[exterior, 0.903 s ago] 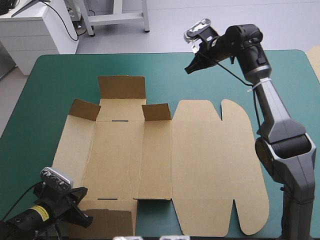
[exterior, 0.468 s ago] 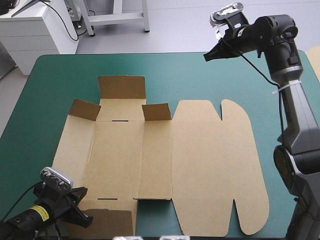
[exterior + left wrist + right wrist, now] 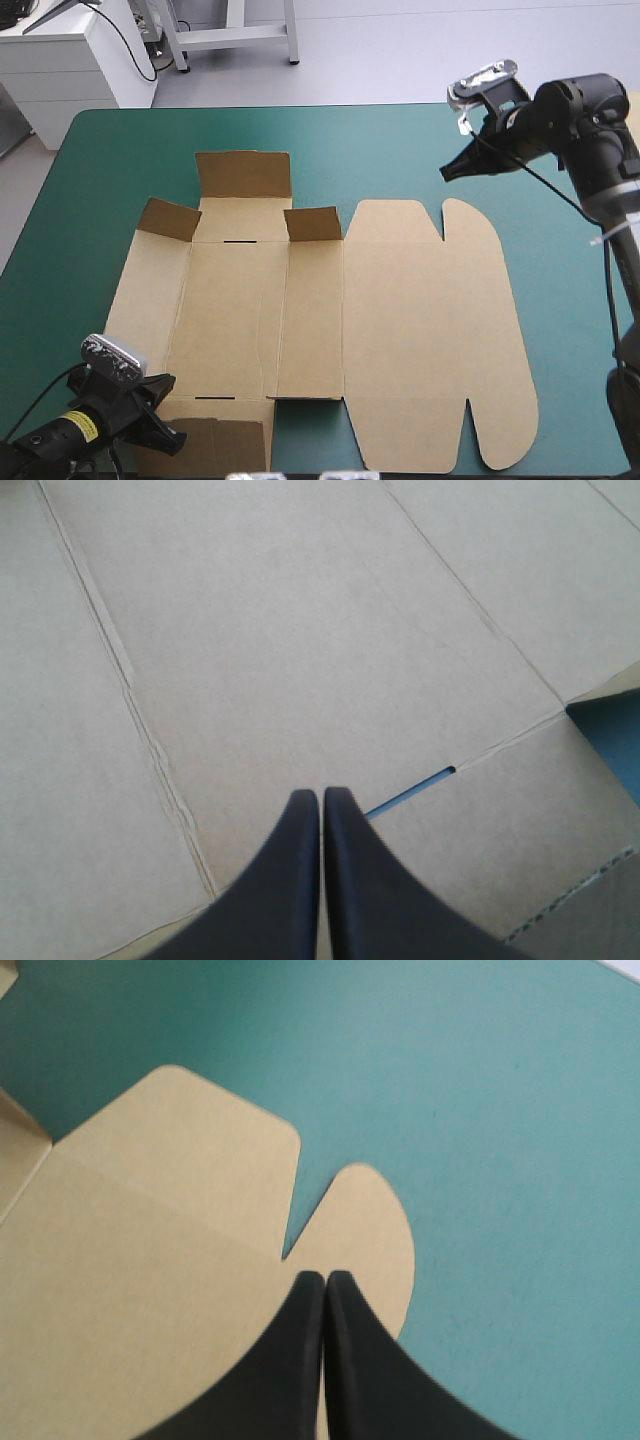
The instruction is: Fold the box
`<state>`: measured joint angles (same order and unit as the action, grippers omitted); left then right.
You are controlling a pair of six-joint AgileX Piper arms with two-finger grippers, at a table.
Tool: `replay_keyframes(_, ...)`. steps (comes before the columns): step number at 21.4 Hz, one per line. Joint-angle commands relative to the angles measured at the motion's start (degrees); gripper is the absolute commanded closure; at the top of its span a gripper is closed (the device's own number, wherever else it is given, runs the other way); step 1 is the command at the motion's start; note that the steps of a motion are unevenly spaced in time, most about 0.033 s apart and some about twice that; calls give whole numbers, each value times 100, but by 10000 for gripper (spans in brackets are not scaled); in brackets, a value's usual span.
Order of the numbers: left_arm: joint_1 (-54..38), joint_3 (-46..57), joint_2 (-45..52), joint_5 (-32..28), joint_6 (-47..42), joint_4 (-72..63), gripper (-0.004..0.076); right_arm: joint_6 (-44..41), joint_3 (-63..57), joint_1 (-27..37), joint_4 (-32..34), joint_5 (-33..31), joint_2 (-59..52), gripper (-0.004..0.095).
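The brown box [image 3: 400,330] lies spread on the table as a cut sheet, its rounded lid to the right. A far flap [image 3: 243,175] and two small corner flaps [image 3: 313,223] stand raised. My left gripper [image 3: 172,436] is shut at the sheet's near-left corner. In the left wrist view it [image 3: 322,796] points low over the board [image 3: 300,630], just short of a slot [image 3: 410,792]. My right gripper [image 3: 447,174] is shut and hangs in the air beyond the lid's far right tab. In its own view it [image 3: 325,1278] points at that rounded tab [image 3: 370,1220].
The teal-green cover [image 3: 120,160] shows all round the sheet, widest along the far side and past the lid on the right [image 3: 500,1110]. A strip of cover [image 3: 612,742] shows beside the near flap.
My right gripper has swung to the right and nearer, from over the table's far edge to just beyond the lid's far right corner. The left gripper and the box have not moved.
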<state>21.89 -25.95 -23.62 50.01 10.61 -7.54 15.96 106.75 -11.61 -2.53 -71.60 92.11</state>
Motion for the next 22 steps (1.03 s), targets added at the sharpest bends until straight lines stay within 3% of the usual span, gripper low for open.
replay_keyframes(1,30,-164,-57,-375,-55,-119,731,29,-982,54,37,290,-1017,927)
replay_keyframes(10,30,-542,-57,-309,-55,-119,731,-255,-3687,54,14,1026,-3429,927)
replay_keyframes(16,30,-1267,-255,126,-119,-102,731,-450,-5041,54,-22,990,-4828,928)
replay_keyframes(22,30,-2580,-1227,896,-155,-98,731,-634,-5893,54,-113,1068,-5605,928)
